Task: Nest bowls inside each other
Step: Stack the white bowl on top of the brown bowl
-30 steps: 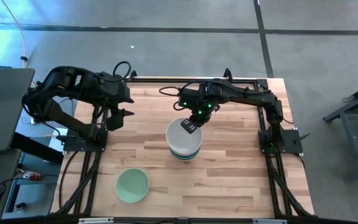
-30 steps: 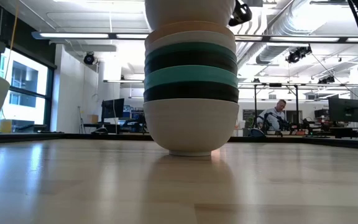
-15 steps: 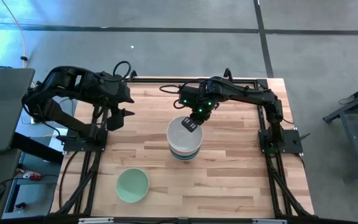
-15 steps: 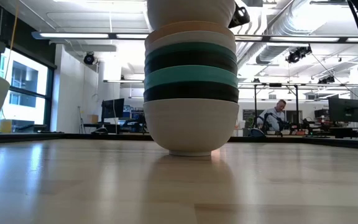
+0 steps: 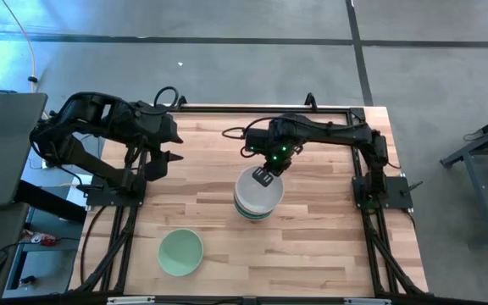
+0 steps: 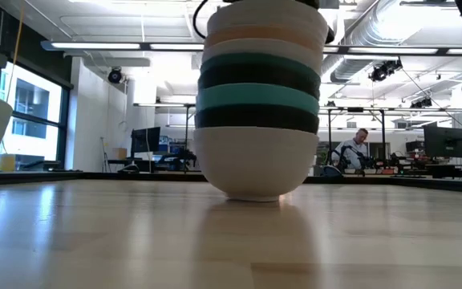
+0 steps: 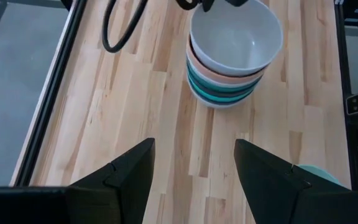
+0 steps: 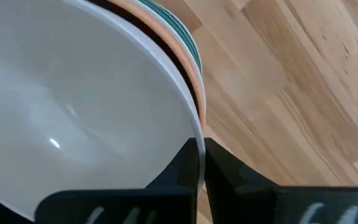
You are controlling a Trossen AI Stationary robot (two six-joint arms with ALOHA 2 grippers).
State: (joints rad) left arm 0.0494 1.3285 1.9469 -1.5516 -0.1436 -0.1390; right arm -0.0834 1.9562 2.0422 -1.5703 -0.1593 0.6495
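Observation:
A stack of nested bowls (image 5: 256,203) stands mid-table on a white bottom bowl; black, teal, dark and peach bands (image 6: 259,96) show above it. A white bowl (image 7: 238,37) sits on top, in the peach bowl, with my right gripper (image 8: 201,163) shut on its rim. A mint green bowl (image 5: 180,252) rests on its base near the front left. My left gripper (image 7: 194,180) hangs open above the table's left side, well back from the stack. My right gripper pinches the white bowl's rim (image 8: 197,140) on its far side, one finger inside the bowl and one outside. The fingers (image 8: 229,174) come from above, pointing down. The bowl sits upright in the peach bowl on top of the stack.
Bare wood lies all around the stack. The table's black frame rails (image 5: 363,182) run along the left and right sides. A black cable loop (image 7: 120,31) hangs from my right arm above the table.
My right gripper has gone down with the white bowl, which hung just above the stack and now sits in the peach bowl. The whole stack has shifted a little toward the table's right edge.

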